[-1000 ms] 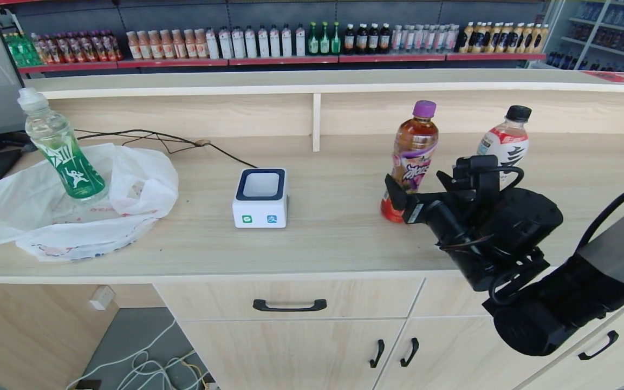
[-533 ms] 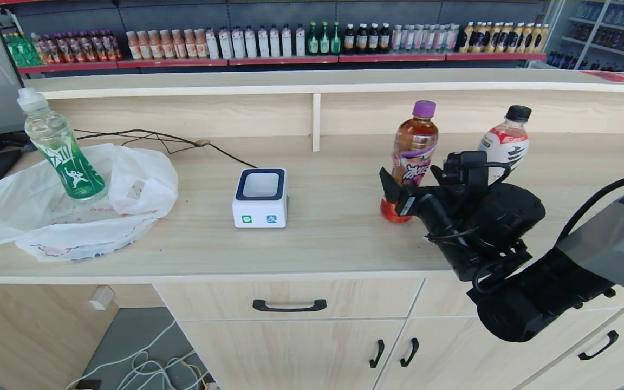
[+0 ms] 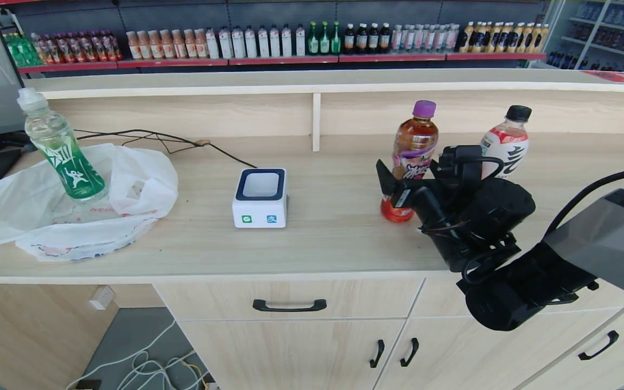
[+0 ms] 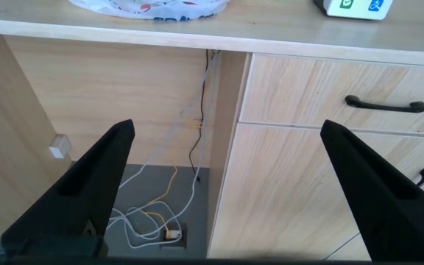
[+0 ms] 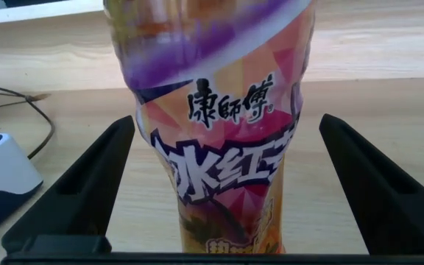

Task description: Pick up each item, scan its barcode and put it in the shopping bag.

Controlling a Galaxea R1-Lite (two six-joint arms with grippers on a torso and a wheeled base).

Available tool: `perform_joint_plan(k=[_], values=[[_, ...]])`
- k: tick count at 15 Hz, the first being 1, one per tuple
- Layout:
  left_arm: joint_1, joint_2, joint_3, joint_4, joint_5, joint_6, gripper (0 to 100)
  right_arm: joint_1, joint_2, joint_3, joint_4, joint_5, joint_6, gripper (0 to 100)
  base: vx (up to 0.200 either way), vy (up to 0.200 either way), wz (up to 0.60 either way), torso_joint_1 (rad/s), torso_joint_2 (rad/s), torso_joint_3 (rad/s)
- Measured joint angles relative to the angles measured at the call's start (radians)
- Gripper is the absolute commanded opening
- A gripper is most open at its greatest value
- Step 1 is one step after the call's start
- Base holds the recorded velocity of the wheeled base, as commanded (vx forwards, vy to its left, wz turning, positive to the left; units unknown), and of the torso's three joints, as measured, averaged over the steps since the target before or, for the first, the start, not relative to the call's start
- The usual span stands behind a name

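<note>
An orange tea bottle with a purple cap [image 3: 415,146] stands upright on the right of the counter. My right gripper [image 3: 412,174] is open, with its fingers either side of that bottle's lower half. Close up, the tea bottle [image 5: 219,147] sits between the two fingers with gaps on both sides of it; right gripper [image 5: 223,199]. A white bottle with a black cap [image 3: 505,142] stands behind and to the right. A green bottle [image 3: 65,154] stands in the white shopping bag [image 3: 133,184] at the left. The scanner [image 3: 259,197] sits mid-counter. My left gripper [image 4: 227,184] hangs open below the counter.
A black cable [image 3: 144,135] runs from the scanner along the back of the counter. A raised wooden ledge [image 3: 312,86] borders the counter's far side. Drawers and cabinet doors with black handles [image 4: 385,105] are under the counter, with loose cables [image 4: 160,221] on the floor.
My right gripper has moved forward and left toward the purple-capped bottle, so its open fingers now flank it. The bottles, bag and scanner have stayed put.
</note>
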Motion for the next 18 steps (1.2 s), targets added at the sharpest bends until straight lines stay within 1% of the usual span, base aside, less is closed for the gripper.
perform_joint_plan(k=[3,5,18], values=[[0.000,0.000,0.000,0.000,0.000,0.000,100,0.002,0.014,-0.017,0.000,0.007,-0.001,100,0.000,0.000,0.00,0.000,0.00,0.000],[0.000,0.000,0.000,0.000,0.000,0.000,100,0.001,0.023,-0.018,0.000,0.034,-0.006,100,0.000,0.000,0.00,0.000,0.00,0.000],[0.000,0.000,0.000,0.000,0.000,0.000,100,-0.004,0.045,-0.068,0.000,0.039,-0.006,100,0.000,0.000,0.00,0.000,0.00,0.000]])
